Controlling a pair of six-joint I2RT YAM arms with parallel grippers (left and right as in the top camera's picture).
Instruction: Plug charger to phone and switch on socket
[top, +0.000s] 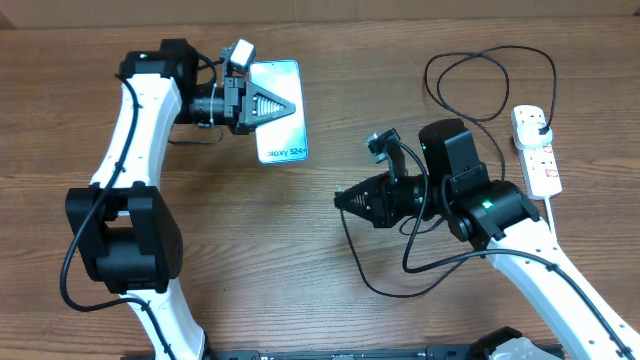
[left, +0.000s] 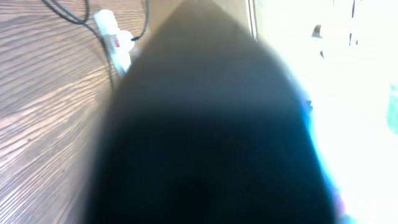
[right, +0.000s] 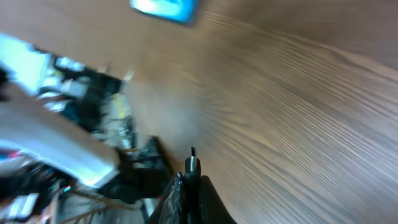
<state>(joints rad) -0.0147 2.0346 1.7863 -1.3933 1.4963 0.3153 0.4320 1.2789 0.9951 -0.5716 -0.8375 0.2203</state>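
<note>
The phone (top: 283, 130) is held up above the upper middle of the wooden table, its light blue screen up; it also shows in the right wrist view (right: 165, 7). My left gripper (top: 292, 105) reaches over it from the left and looks shut on its edge. In the left wrist view a dark blurred finger (left: 211, 137) fills the frame beside the bright screen. My right gripper (top: 342, 198) is shut on the charger's connector tip (right: 193, 162) and points left, well apart from the phone. The black cable (top: 378, 285) loops to a plug in the white socket strip (top: 540, 165), which also shows in the left wrist view (left: 112, 37).
The cable makes a large loop (top: 490, 60) behind the right arm. The left arm's base (top: 224, 353) stands at the front left. A white crumpled object (top: 518, 350) lies at the front right edge. Blurred clutter (right: 68, 93) sits beyond the table edge.
</note>
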